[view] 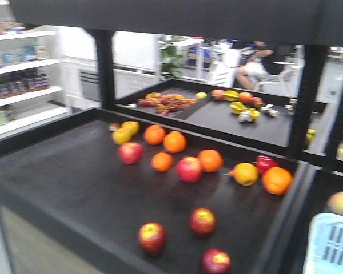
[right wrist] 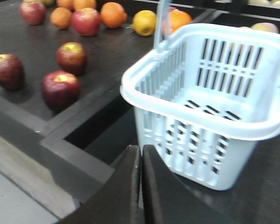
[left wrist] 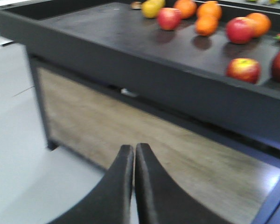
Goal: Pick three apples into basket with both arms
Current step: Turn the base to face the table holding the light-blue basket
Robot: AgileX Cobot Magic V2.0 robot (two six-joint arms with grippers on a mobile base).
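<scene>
Basket [right wrist: 196, 116]: right half of the right wrist view, upright, opening facing up, slotted bottom in plain view. Base flat on a dark surface to the right of the tabletop [view: 63, 182], beyond its raised edge. In the front view, at the lower right corner, cut by the frame.

Handle [right wrist: 161, 23]: raised, rising from the left wall out of the top of the frame.

Apparent long axis of basket: across the frame, from left-centre toward the right edge, dropping slightly to the right. True long axis not certain, owing to foreshortening.

Three apples [view: 152, 237] [view: 202, 221] [view: 216, 262]: lower centre of the front view, on the tabletop near its front edge, apart from one another, left of the basket and clear of it. Two more red ones farther back among oranges [view: 174, 141], mid-frame.

Left pincer [left wrist: 134, 148]: bottom centre of the left wrist view, closed, fingers pressed together, gripping nothing. Tips aimed at the tabletop's front wall, low over the floor [left wrist: 18, 140], well apart from the fruit.

Right pincer [right wrist: 141, 149]: bottom centre of the right wrist view, closed, fingers together, gripping nothing. Tips just beside the basket's near lower wall; contact impossible to tell.
</scene>
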